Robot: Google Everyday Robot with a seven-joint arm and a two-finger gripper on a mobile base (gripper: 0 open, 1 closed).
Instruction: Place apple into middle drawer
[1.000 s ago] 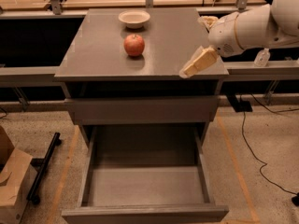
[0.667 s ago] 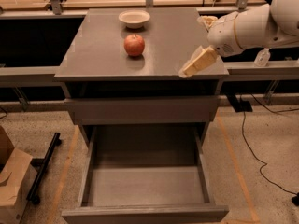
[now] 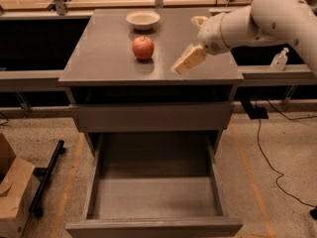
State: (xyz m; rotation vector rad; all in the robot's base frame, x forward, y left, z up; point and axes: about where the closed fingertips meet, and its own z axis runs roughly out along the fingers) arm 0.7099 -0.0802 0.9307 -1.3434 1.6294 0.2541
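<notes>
The red apple [image 3: 142,47] sits on the grey cabinet top [image 3: 99,58], just in front of a cream-white bowl [image 3: 143,19]. My gripper [image 3: 193,39] hangs over the right part of the cabinet top, to the right of the apple and apart from it. It is open and empty, with one tan finger [image 3: 188,59] pointing down-left and the other [image 3: 199,20] behind it. The middle drawer [image 3: 153,202] is pulled out below, its grey floor bare.
The uppermost drawer [image 3: 151,115] is shut under the cabinet top. A cardboard box [image 3: 12,192] and a black bar [image 3: 47,175] lie on the floor at the left. A small bottle [image 3: 280,59] stands on the right ledge. A cable [image 3: 267,157] runs over the floor.
My gripper has moved left across the cabinet top, closer to the apple. The apple, the bowl and the drawers have not moved.
</notes>
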